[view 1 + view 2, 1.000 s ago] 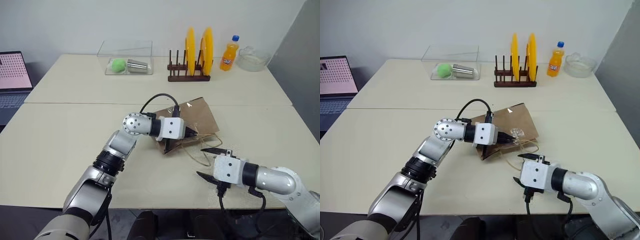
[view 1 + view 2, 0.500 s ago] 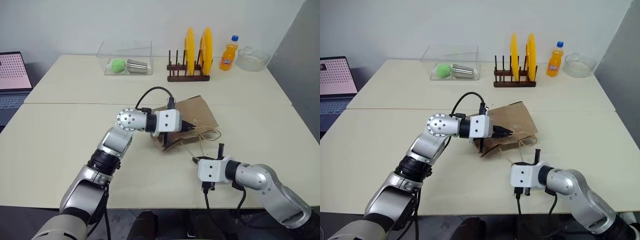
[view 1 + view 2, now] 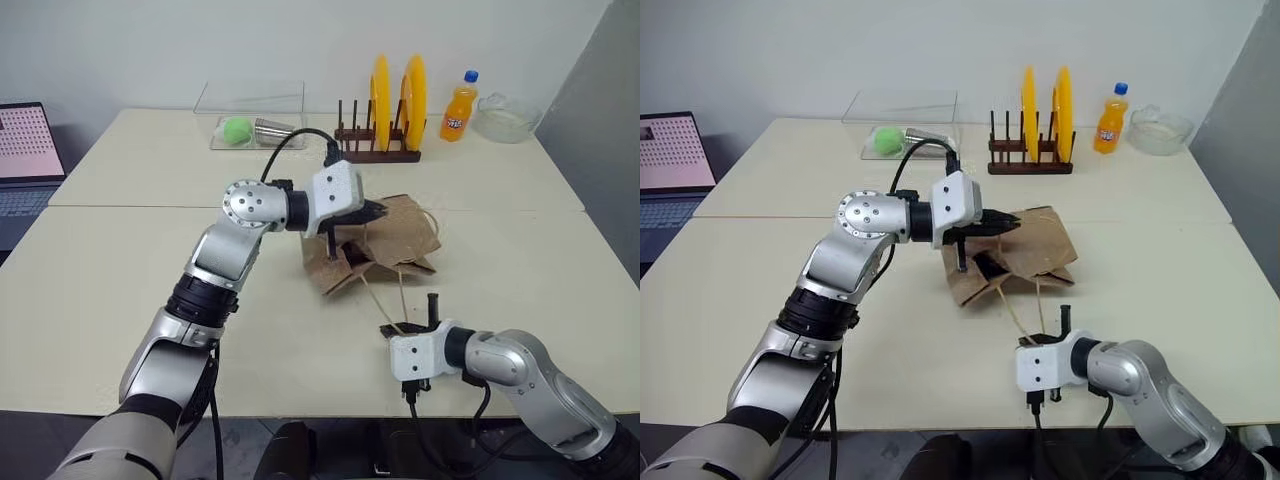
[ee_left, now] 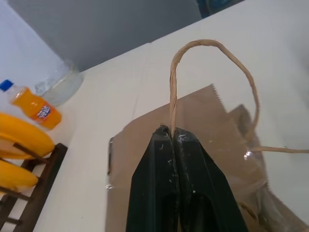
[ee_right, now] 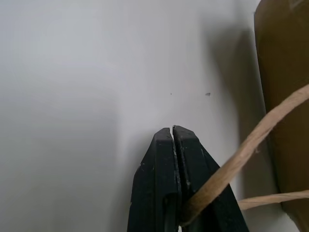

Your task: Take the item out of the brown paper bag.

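Head views. Brown paper bag [image 3: 375, 243] lies creased near the middle of the pale bench [image 3: 120, 280], its mouth side lifted and more crumpled than a second ago, when it lay flatter. Left end effector [image 3: 378, 211], fingers pressed together, pinches one cord handle [image 3: 432, 222] at the bag's upper edge; it sits higher against the bag than in the earlier frame. Right end effector [image 3: 1062, 318] rests at the near edge of the bench, fingers closed on the second cord handle [image 3: 1010, 308], which runs taut from the bag down to it; a second ago these fingers stood wide apart with nothing between them. The item cannot be made out; a dark opening shows at the bag's mouth, contents not discernible. At the far side of the bench: clear box [image 3: 252, 116] with a green ball [image 3: 236, 129] and a metal cup [image 3: 276, 131], wooden rack [image 3: 376, 140] holding two yellow plates [image 3: 394, 90], orange soda bottle [image 3: 459, 106], glass bowl [image 3: 506, 117]. Laptop [image 3: 25, 160] at far left.

Left wrist view. Black fingers [image 4: 154, 183] closed tight with the cord loop rising from between their tips; the bag lies beneath, bottle and rack beyond.

Right wrist view. Fingers [image 5: 157, 183] shut, the cord gripped low between them and leading off to the bag's brown edge.
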{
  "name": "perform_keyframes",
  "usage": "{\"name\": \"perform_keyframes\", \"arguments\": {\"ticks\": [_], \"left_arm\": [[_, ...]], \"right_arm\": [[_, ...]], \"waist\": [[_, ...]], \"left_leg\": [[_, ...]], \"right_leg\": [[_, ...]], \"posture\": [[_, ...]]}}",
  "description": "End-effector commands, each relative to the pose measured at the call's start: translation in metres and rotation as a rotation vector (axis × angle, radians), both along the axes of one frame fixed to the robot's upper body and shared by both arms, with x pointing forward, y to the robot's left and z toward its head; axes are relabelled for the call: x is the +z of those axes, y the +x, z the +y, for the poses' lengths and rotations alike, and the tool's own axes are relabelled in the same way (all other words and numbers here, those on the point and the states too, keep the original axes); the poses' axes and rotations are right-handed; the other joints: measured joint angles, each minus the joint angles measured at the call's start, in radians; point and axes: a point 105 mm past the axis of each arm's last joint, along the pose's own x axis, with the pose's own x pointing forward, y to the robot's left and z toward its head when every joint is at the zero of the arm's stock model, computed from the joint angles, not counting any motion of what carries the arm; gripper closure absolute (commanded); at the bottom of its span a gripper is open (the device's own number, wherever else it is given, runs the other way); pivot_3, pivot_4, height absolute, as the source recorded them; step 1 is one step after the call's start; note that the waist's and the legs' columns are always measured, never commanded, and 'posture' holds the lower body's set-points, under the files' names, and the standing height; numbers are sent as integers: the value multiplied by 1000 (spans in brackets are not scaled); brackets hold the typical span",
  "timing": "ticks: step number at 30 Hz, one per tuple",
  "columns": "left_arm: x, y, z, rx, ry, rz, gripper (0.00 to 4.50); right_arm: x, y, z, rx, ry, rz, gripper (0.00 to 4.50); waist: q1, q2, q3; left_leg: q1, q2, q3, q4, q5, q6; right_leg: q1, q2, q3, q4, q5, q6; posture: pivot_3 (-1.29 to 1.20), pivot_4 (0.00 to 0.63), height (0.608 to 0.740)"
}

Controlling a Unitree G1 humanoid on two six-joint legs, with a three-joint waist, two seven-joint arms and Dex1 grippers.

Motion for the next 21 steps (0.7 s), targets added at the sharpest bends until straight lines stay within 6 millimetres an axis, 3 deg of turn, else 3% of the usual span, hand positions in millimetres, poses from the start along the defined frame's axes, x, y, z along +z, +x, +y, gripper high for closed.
{"name": "perform_keyframes", "arguments": {"ticks": [1, 10, 15, 18, 21], "left_arm": [[41, 6, 10, 60, -89, -111, 4500], [60, 16, 14, 104, -148, -139, 4500], [62, 7, 11, 56, -182, -113, 4500], [57, -5, 13, -3, -168, -89, 4500], [49, -15, 13, -46, -151, -65, 4500]], "right_arm": [[-11, -12, 5, 54, -31, 52, 4453], [-15, -15, 6, 68, -57, 73, 4453], [-1, -15, 11, 74, 7, 56, 4453], [28, -14, 19, 58, 167, 46, 3895], [42, -21, 20, 91, 230, 98, 2876]], "waist": [[0, 0, 0], [0, 0, 0], [0, 0, 0], [-3, 0, 0], [-2, 0, 0]], "left_leg": [[0, 0, 0, 0, 0, 0], [1, 0, 0, 0, 0, -1], [0, 0, 0, 0, 1, -2], [0, 0, 0, 0, 1, -2], [0, 0, 0, 0, 2, -4]], "right_leg": [[0, 0, 0, 0, 0, 0], [0, 0, 0, 0, 0, 0], [0, 0, 0, 0, 0, 0], [0, 0, 1, 0, 0, 0], [0, 0, 1, 1, 0, 0]], "posture": [[0, 150, 740], [0, 150, 740], [0, 150, 740], [0, 150, 740], [0, 150, 740]]}}
